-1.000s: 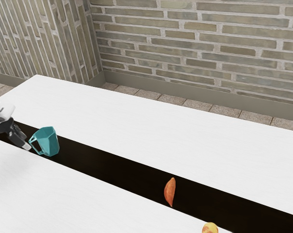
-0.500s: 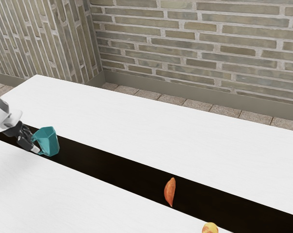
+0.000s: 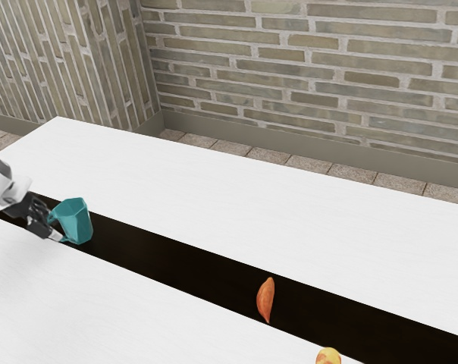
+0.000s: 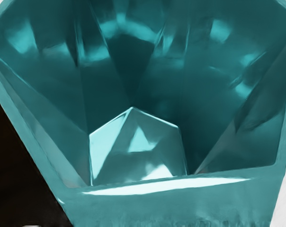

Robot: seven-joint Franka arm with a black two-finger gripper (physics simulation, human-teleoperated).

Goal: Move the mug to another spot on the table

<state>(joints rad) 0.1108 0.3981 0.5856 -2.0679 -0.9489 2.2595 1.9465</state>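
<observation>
Teal and faceted, the mug sits at the far left of the exterior view, on the dark strip that runs diagonally between the two white surfaces of the table. Its mouth faces up and leans a little toward the exterior view's left, with the handle on that same side. You cannot tell from this angle whether its base rests on the strip or hangs just clear of it.

Your gripper is right at the handle side of the mug, touching or all but touching it, with the arm coming in from the exterior view's left edge. Whether the pincer is apart or clamped on the mug's wall or handle, you cannot tell: the black parts merge with the dark strip behind them.

From the wrist camera you look straight down into the mug: angled teal walls slope inward to a pale five-sided floor, and the near rim lies blurred just under the hand.

Well apart from the mug, further right along the strip, lies an orange pointed object. A yellow-orange fruit sits beyond it at the exterior view's lower edge. A brick wall stands behind the table.
</observation>
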